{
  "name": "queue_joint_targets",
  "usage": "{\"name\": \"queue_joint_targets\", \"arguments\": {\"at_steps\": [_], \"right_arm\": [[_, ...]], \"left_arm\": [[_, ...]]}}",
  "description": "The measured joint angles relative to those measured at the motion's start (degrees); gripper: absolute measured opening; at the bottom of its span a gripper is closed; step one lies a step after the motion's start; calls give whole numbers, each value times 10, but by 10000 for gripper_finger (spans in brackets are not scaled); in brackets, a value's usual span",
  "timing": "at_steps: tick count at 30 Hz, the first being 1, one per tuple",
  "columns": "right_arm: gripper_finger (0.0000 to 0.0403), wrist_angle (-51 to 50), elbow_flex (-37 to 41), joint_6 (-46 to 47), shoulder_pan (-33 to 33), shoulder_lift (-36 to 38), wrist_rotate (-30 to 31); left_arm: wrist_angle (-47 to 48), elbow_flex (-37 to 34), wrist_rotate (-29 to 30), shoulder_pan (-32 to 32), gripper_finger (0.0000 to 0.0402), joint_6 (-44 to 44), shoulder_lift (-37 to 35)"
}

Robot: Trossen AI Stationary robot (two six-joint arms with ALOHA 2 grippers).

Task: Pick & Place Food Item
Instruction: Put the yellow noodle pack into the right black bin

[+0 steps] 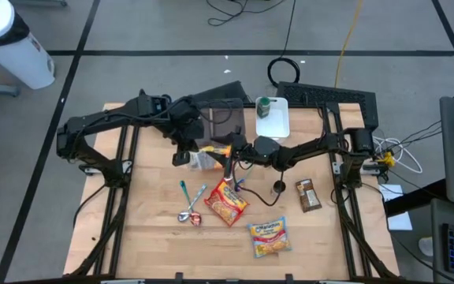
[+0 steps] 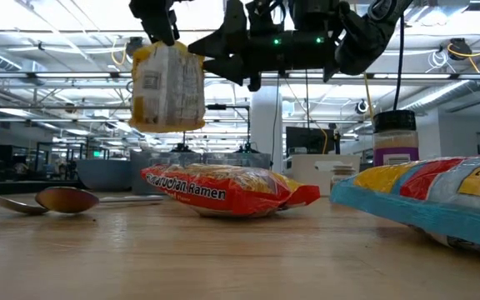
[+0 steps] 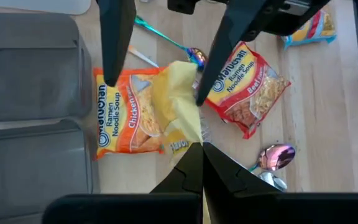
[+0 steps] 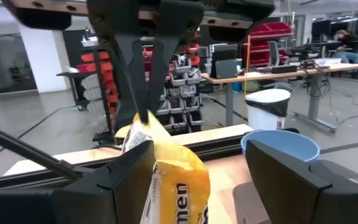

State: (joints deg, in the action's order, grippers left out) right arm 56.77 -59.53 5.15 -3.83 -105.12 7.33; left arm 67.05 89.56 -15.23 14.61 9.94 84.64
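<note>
My left gripper (image 1: pixel 184 155) is shut on a yellow food packet (image 2: pixel 167 87) and holds it in the air over the table's middle. The packet also shows in the left wrist view (image 3: pixel 178 99) and the right wrist view (image 4: pixel 169 168). My right gripper (image 1: pixel 232 160) is open and level beside it, one finger (image 4: pixel 129 180) on each side of the packet (image 4: pixel 291 177); I cannot tell whether they touch it. An orange chicken ramen pack (image 3: pixel 126 112) lies flat on the table below. A red beef ramen pack (image 1: pixel 225 201) lies nearer. My left gripper pinches the yellow packet's top edge (image 4: pixel 143 119) between its two fingers (image 4: pixel 135 68), coming from above and pointing down. The packet hangs upright below the fingers, lifted clear of the table and of the orange pack beneath it.
Two spoons (image 1: pixel 187 209) lie left of the red pack. A yellow-and-blue ramen pack (image 1: pixel 269 237) lies near the front, and a brown bar (image 1: pixel 308 195) to the right. A white tray (image 1: pixel 278 122) with a green-lidded jar (image 1: pixel 263 105) and a dark bin (image 1: pixel 225 118) stand at the far edge.
</note>
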Motion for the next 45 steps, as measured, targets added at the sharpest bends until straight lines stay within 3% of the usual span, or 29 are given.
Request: {"name": "queue_joint_targets", "arguments": {"at_steps": [7,27,45], "right_arm": [[251,0,0,2,0,0,-29],[249,-24,0,2,0,0,-30],[173,-9,0,2,0,0,-31]], "left_arm": [[-9,0,-1,0,0,8,9],[-29,10,3,0,0,21,10],[-5,33,1,0,0,18,18]]}}
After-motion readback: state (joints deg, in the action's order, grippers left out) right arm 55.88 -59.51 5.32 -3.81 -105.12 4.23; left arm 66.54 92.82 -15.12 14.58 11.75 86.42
